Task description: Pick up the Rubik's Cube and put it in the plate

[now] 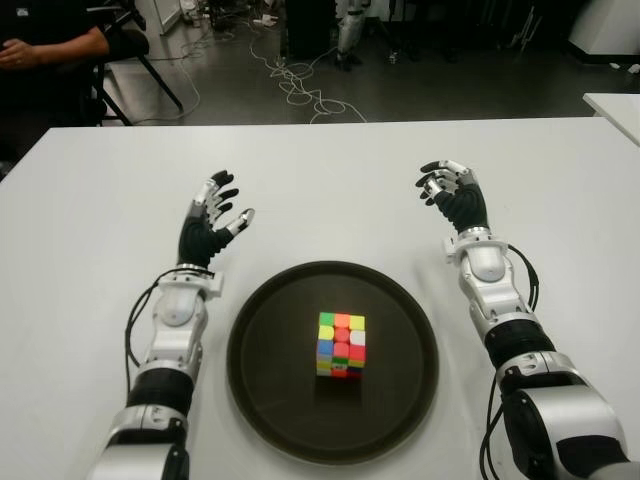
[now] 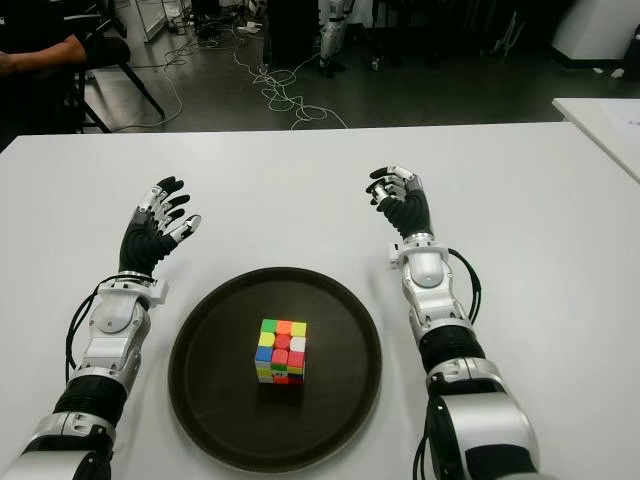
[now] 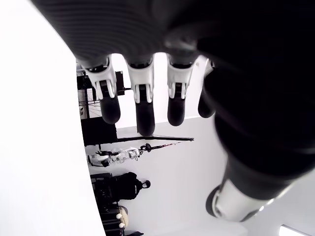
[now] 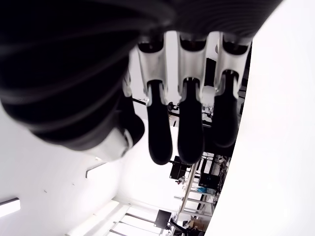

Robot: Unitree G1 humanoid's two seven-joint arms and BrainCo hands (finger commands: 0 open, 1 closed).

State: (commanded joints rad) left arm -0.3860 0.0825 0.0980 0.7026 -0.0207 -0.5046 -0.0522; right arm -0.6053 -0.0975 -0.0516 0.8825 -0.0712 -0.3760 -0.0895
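- Worktop: white, fills most of the eye views; dark floor with loose cables across the top of the frame.
- Second white surface: corner only, upper right edge of frame.
- Person: seated, upper left corner, dark sleeve and forearm visible, well apart from the worktop things.
- Plate: round, dark, raised rim, lower centre of frame, sits on the worktop between the two arms.
- Left hand: left of centre, just beyond the plate's upper-left rim, not touching it. Fingers spread and extended, holding nothing. Left wrist view confirms it: four fingers straight, side by side, nothing between them and the thumb.
- Right hand: right of centre, beyond and to the right of the plate's upper-right rim, apart from it. Fingers loosely bent at the tips, empty. Right wrist view shows the fingers hanging relaxed with nothing in the palm.
- Rubik's Cube: inside the plate, roughly at its middle, slightly right of centre, flat on the plate floor. Top face mixed: yellow, orange, red, green, blue, white tiles. Neither hand touches it.
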